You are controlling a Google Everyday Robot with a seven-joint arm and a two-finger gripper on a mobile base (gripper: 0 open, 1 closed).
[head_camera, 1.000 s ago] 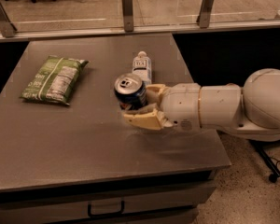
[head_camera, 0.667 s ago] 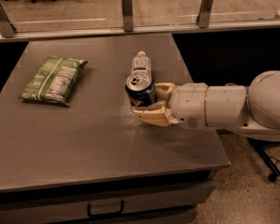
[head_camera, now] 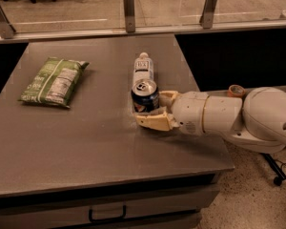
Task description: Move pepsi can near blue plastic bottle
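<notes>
The pepsi can [head_camera: 144, 95] is dark blue with a silver top and stands upright near the middle right of the grey table [head_camera: 76, 142]. My gripper [head_camera: 155, 109] reaches in from the right and its cream fingers [head_camera: 155, 121] sit on either side of the can, opening to let it go. The blue plastic bottle [head_camera: 143, 68] lies on its side just behind the can, its white cap pointing away; the can's top nearly touches the bottle's near end.
A green chip bag [head_camera: 54, 81] lies flat at the table's left. A railing with metal posts [head_camera: 128, 4] runs behind the table. A drawer handle [head_camera: 107, 216] shows below the front edge. The table's right edge is under my arm [head_camera: 238, 118].
My gripper has carried the can a little to the right and farther back, so it now stands right at the bottle's near end.
</notes>
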